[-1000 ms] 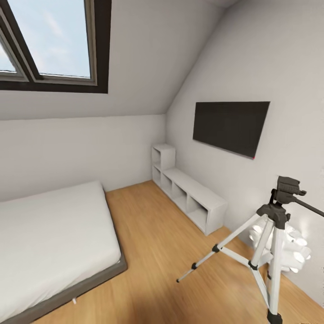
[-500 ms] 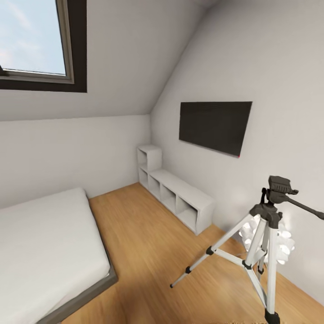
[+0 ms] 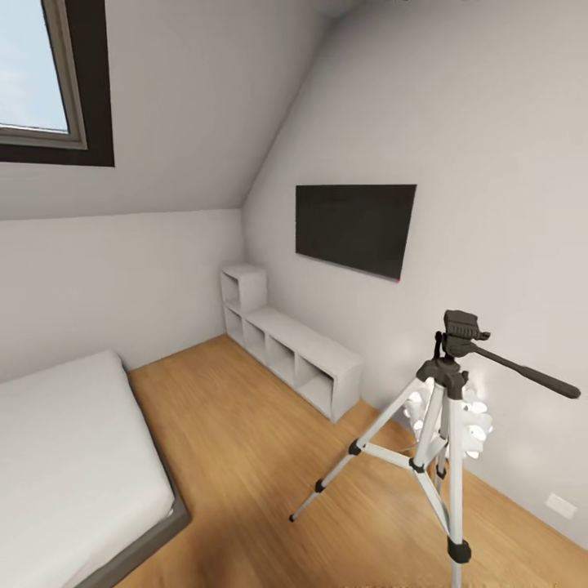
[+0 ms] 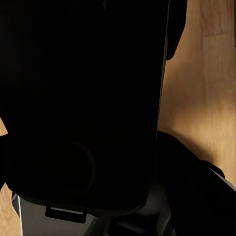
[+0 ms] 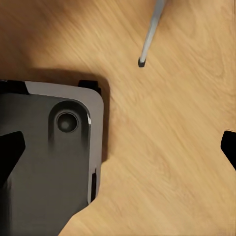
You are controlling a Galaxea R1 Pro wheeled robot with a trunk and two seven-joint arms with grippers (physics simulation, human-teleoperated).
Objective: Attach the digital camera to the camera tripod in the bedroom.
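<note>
The camera tripod (image 3: 442, 377) stands on the wood floor at the right of the head view, with silver legs spread and a black head (image 3: 462, 327) whose pan handle (image 3: 523, 376) points right. One tripod leg tip (image 5: 141, 63) shows in the right wrist view, above the floor. My right gripper (image 5: 118, 150) is open, its dark fingertips (image 5: 11, 153) far apart over the floor and part of my base. A big black mass (image 4: 83, 98) blocks the left wrist view, so I cannot tell what it is or how the left gripper stands. The digital camera is not identifiable.
A white spiky-ball lamp (image 3: 472, 418) glows behind the tripod by the wall. A black TV (image 3: 355, 229) hangs above a white cube shelf (image 3: 290, 351). The white bed (image 3: 65, 465) lies at the left under a roof window (image 3: 41, 73). My robot base (image 5: 54, 162) shows grey below.
The head view has swung to the right: bed, window, shelf and TV slide left in the picture and the tripod sits nearer the middle. Nothing in the room has moved.
</note>
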